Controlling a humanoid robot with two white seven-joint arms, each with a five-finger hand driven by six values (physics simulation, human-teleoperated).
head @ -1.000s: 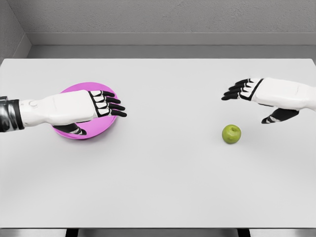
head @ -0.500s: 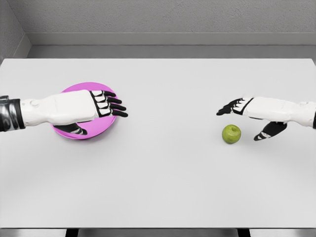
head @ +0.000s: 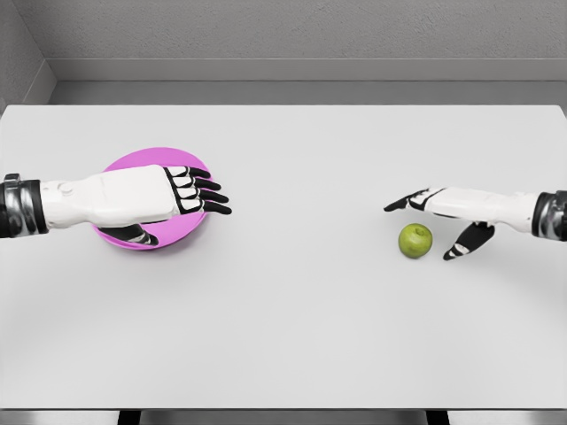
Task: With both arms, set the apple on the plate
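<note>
Green and round, the apple (head: 415, 240) sits on the white table (head: 283, 336) at the right side, nearer to the front edge than anything else in the scene, and nothing holds it. Just behind it and beside it is the right hand (head: 447, 212), whose arm comes in from the right edge of the picture. This hand is held low and flat with the palm turned down; its dark fingers (head: 403, 202) point to the left and pass behind the apple, while the thumb (head: 463, 243) hangs down at the right of the fruit. The fingers are spread and relaxed, and they do not touch the apple, which lies between the fingers and the thumb with a small gap at each side. Further to the left, well apart from the apple, lies the pink plate (head: 190, 232), and nothing is seen lying in it. The left hand (head: 164, 197) stays above the plate and covers a large part of it, its arm reaching in from the left edge. Its fingers (head: 205, 197) are stretched out toward the right over the plate's rim, loose and gripping nothing, and its thumb (head: 135, 234) shows under the palm against the pink surface. Behind the table a grey wall (head: 301, 31) closes the view.
</note>
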